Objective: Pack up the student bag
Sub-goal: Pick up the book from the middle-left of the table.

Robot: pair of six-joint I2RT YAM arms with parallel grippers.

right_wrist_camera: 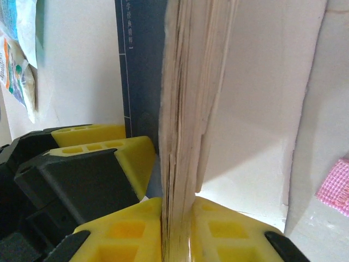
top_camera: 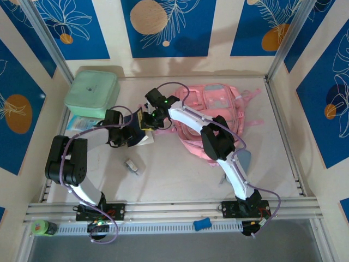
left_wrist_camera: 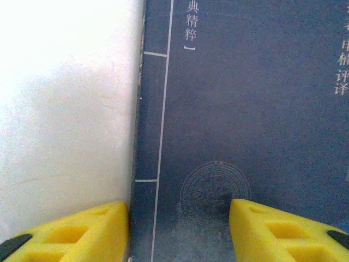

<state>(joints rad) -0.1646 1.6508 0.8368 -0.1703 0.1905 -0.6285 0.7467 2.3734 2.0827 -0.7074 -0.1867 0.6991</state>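
The student bag (top_camera: 218, 101), pink with straps, lies at the back right of the table; a pink corner of it (right_wrist_camera: 335, 185) shows in the right wrist view. A book with a dark blue cover (left_wrist_camera: 245, 109) and cream pages (right_wrist_camera: 182, 109) stands on edge left of the bag. My right gripper (top_camera: 148, 119) (right_wrist_camera: 177, 218) is shut on the book's page edge. My left gripper (top_camera: 132, 132) (left_wrist_camera: 180, 218) faces the blue cover with its jaws apart. Both of its yellow fingers (right_wrist_camera: 128, 158) sit on the cover side of the book.
A mint-green square box (top_camera: 92, 93) stands at the back left, with a light-blue packet (top_camera: 82, 123) in front of it. Printed packets (right_wrist_camera: 16, 60) lie past the book. A small object (top_camera: 132, 166) lies mid-table. A blue piece (top_camera: 202, 224) rests on the front rail.
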